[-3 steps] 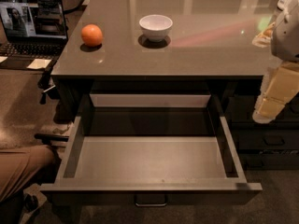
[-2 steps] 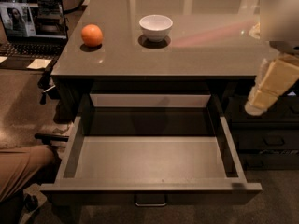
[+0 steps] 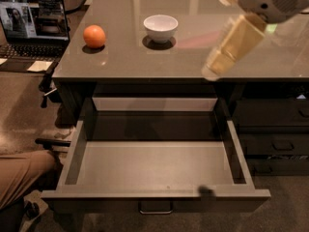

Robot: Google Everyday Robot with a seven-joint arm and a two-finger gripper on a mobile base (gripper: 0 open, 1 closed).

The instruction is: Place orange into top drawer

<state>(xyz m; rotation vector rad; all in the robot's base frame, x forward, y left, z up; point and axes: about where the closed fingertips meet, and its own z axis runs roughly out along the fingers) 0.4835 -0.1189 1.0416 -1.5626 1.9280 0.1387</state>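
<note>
Top drawer is pulled well out from under the table, open to the camera. Its flat grey bottom shows bare between the thin side walls. The dark pull handle sits at the middle of the front panel. A small dark spot sits on the front rim toward the right, and I can't tell what it is.

Up on the tabletop, the orange rests near the left edge, outside any container. Just to its right, apart from it, stands 1 white bowl, upright, only its white inside on show.

And there's the gripper, up at the right, hanging above the table's right front part, angled down and to the left from a grey rounded wrist. It's well apart from the orange, with the bowl between them. Open or closed? Open. It has no hold on the orange, which lies on the table.

Right of the open drawer, a stack of narrower dark drawers is pushed in. At far left, an open laptop has its screen lit. A trouser leg shows at lower left, beside the drawer's left wall.
</note>
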